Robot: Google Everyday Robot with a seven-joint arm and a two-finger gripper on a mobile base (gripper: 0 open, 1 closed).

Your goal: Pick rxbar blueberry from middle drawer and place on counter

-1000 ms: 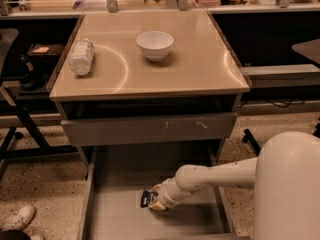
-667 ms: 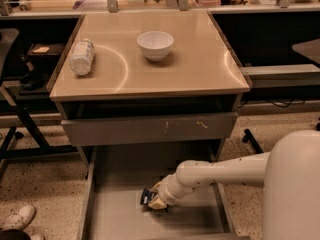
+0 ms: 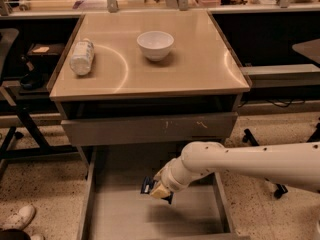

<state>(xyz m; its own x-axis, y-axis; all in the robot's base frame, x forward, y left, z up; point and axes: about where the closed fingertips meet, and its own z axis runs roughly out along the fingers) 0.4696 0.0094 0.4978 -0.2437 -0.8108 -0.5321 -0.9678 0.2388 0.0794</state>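
The worktop (image 3: 190,69) is waiting above the middle drawer (image 3: 125,219), which is standing pulled out. Over the drawer floor the claw (image 3: 159,190) is sitting well higher than a second ago, clamping the rxbar blueberry (image 3: 146,186). The bar is apparently lifting clear, so the pick is looking secured.

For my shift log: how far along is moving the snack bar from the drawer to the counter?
Done: the middle drawer is open and the gripper has reached into it. In hand: its jaws appear closed on the blue snack bar, well above the drawer floor. Left: carry it up and set it on the counter, near the bowl and bottle.
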